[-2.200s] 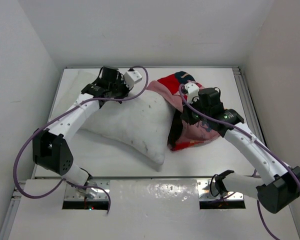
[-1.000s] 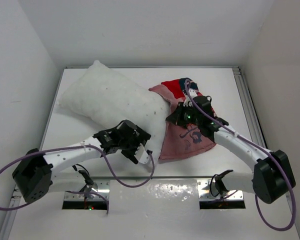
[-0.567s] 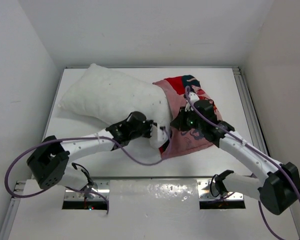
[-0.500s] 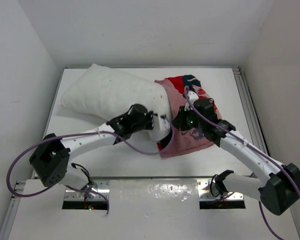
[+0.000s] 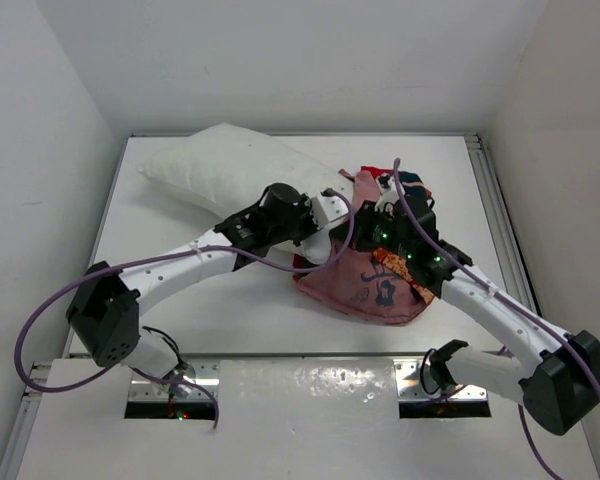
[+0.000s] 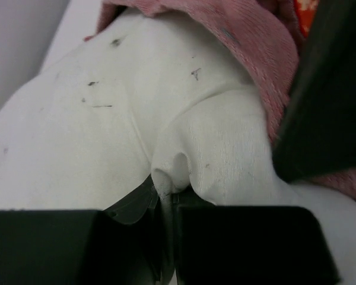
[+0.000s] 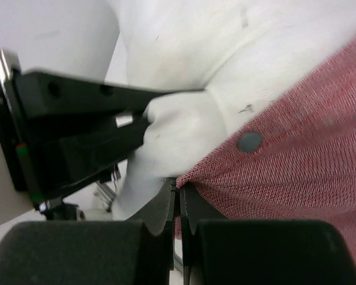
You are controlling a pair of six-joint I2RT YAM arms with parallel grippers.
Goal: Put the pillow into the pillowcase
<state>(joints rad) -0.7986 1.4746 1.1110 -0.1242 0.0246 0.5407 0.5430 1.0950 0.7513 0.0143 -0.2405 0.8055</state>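
Observation:
The white pillow (image 5: 220, 165) lies slanted across the back left of the table, and its near end reaches the mouth of the pillowcase (image 5: 365, 285), a red cover turned pinkish side out. My left gripper (image 5: 332, 222) is at that mouth, shut on a pinch of the pillow's fabric (image 6: 172, 166); its jaws (image 6: 168, 193) meet on the fold. My right gripper (image 5: 372, 228) sits just right of it, shut (image 7: 179, 189) on the pillowcase's edge (image 7: 296, 154), with the pillow (image 7: 184, 124) bulging beside that edge. How far the pillow goes inside is hidden by the arms.
White walls close in the table (image 5: 180, 310) at the left, back and right. A metal rail (image 5: 490, 190) runs along the right side. Purple cables loop off both arms. The right arm's black body (image 6: 332, 107) stands close beside the left gripper.
My left gripper has shut on the pillow's near end and carried it right and back to the pillowcase's mouth. The pillow has swung along, and the pillowcase has slumped toward the front.

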